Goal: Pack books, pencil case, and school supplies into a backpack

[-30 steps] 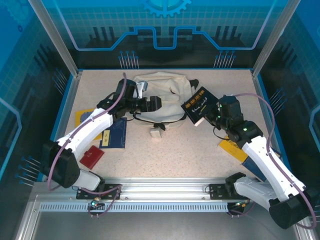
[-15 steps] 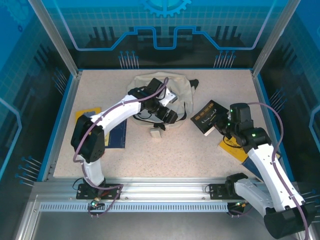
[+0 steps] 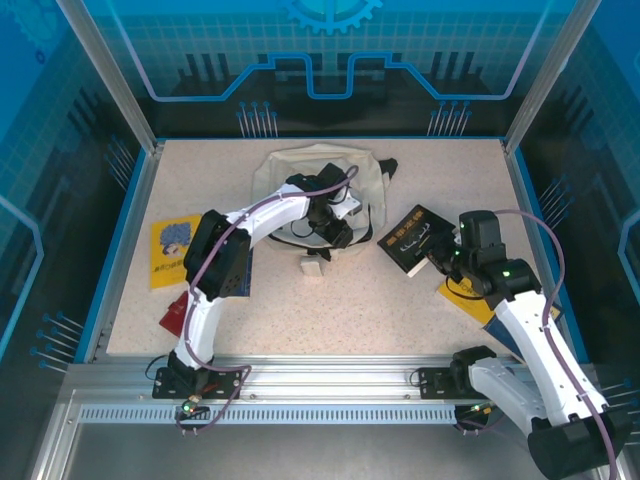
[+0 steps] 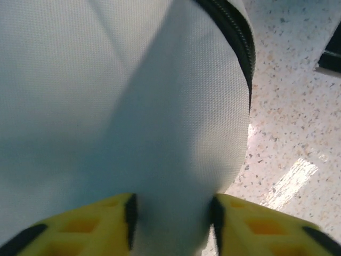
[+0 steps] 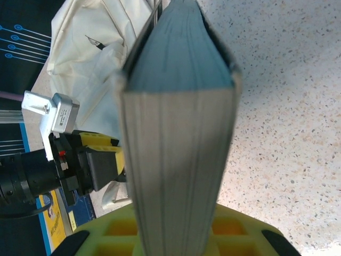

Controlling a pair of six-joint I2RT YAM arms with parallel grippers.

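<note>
The cream-white backpack [image 3: 318, 178] lies at the back middle of the table. My left gripper [image 3: 336, 228] is at its near right side, and a fold of the backpack's fabric [image 4: 133, 96] lies between the still closing yellow fingers [image 4: 101, 224]; a black zip [image 4: 242, 42] runs along the fold's edge. My right gripper [image 3: 441, 252] is shut on a thick dark book [image 3: 410, 238] with gold lettering, held to the right of the backpack, its page edges [image 5: 178, 133] facing the wrist camera. A yellow book [image 3: 174, 250] lies at the left, a navy one [image 3: 240, 272] under the left arm.
A red flat item [image 3: 176, 314] lies near the left arm's base. Another yellow book [image 3: 468, 298] sits under the right arm. The beige tag [image 3: 313, 266] rests on the table in front of the backpack. Blue walls close in the table.
The left arm has swung right across the backpack and its jaws are closing on the fabric. The right gripper has drawn the dark book back, away from the backpack.
</note>
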